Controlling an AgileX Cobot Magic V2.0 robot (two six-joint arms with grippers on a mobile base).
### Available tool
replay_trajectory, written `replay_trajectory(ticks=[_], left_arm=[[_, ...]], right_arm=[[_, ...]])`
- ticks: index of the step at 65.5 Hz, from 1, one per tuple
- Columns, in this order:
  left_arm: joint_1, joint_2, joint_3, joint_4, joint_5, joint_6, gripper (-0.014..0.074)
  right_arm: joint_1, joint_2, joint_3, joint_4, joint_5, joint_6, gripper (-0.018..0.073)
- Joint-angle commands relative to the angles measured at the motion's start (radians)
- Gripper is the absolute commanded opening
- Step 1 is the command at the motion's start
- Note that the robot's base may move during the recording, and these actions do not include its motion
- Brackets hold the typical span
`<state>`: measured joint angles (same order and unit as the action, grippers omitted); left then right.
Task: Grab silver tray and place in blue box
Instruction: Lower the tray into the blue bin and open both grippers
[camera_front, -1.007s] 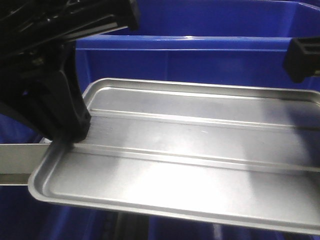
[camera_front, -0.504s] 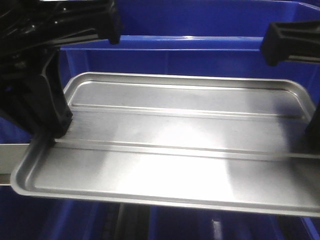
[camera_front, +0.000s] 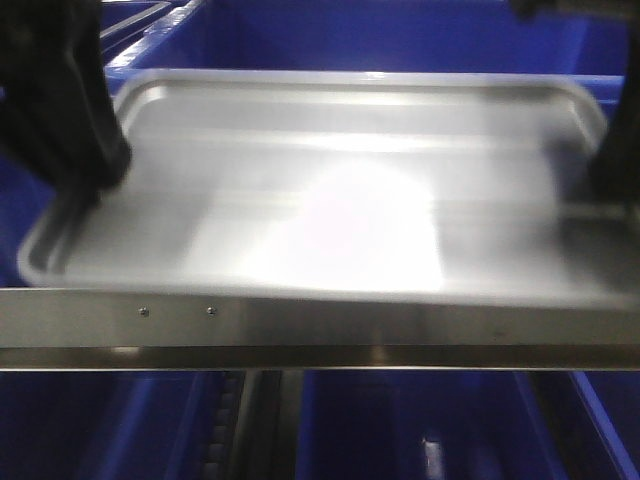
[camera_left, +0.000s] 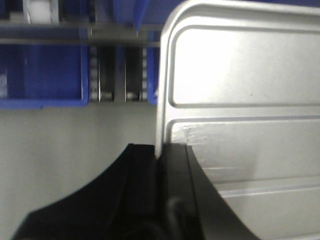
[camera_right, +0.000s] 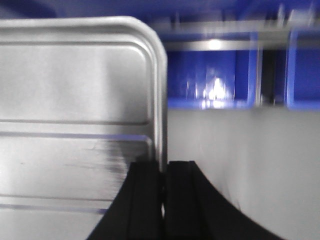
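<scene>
The silver tray (camera_front: 330, 200) hangs level and blurred, carried by its two short ends. My left gripper (camera_front: 95, 185) is shut on the tray's left rim; the left wrist view shows its jaws (camera_left: 159, 152) pinching the thin edge of the tray (camera_left: 240, 75). My right gripper (camera_front: 610, 175) is shut on the right rim; in the right wrist view its jaws (camera_right: 164, 167) clamp the edge of the tray (camera_right: 75, 90). The blue box (camera_front: 400, 35) rises right behind the tray's far edge, with its inside wall showing.
A steel rail (camera_front: 320, 325) crosses the whole view just under the tray's near edge. More blue crates (camera_front: 400, 420) sit below it. The wrist views show a grey surface (camera_left: 75, 135) under the tray's ends and blue crates (camera_right: 210, 85) beyond.
The tray, still held at both ends, has moved up and away towards the blue box. Its near edge now lies above the steel rail, which shows across the full width.
</scene>
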<state>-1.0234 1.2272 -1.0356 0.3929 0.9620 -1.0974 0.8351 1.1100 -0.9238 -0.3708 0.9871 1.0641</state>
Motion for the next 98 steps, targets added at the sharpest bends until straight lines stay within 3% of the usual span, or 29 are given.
replay_trajectory(ticks=[1, 16, 24, 33, 54, 65, 77, 84, 93, 98], left_arm=[[0.002, -0.042, -0.084, 0.083, -0.002, 0.006, -0.0104], [0.004, -0.031, -0.182, 0.199, -0.112, 0.024, -0.0104], [0.057, 0.013, -0.24, 0.194, -0.192, 0.057, -0.0104], [0.153, 0.104, -0.315, 0.159, -0.302, 0.13, -0.0104], [0.337, 0.318, -0.418, 0.171, -0.503, 0.134, -0.0104], [0.369, 0.379, -0.418, 0.171, -0.585, 0.134, -0.0104], [0.369, 0.392, -0.418, 0.19, -0.631, 0.134, -0.0099], [0.371, 0.392, -0.42, 0.19, -0.635, 0.134, -0.0012], [0.375, 0.392, -0.42, 0.193, -0.632, 0.134, 0.0239], [0.384, 0.392, -0.42, 0.193, -0.632, 0.134, 0.0314]], right_arm=[[-0.008, -0.017, -0.1, -0.111, -0.005, -0.011, 0.0049], [-0.009, -0.007, -0.229, -0.224, -0.02, -0.051, 0.0049], [-0.03, 0.032, -0.278, -0.278, -0.058, -0.051, 0.0049], [-0.105, 0.096, -0.318, -0.321, -0.157, -0.052, 0.005], [-0.365, 0.259, -0.323, -0.377, -0.566, -0.052, 0.005], [-0.427, 0.312, -0.323, -0.377, -0.665, -0.052, 0.005], [-0.427, 0.327, -0.321, -0.391, -0.664, -0.052, 0.0055], [-0.427, 0.327, -0.321, -0.392, -0.655, -0.052, 0.0144], [-0.427, 0.325, -0.321, -0.395, -0.62, -0.052, 0.0355], [-0.437, 0.325, -0.321, -0.417, -0.58, -0.052, 0.041]])
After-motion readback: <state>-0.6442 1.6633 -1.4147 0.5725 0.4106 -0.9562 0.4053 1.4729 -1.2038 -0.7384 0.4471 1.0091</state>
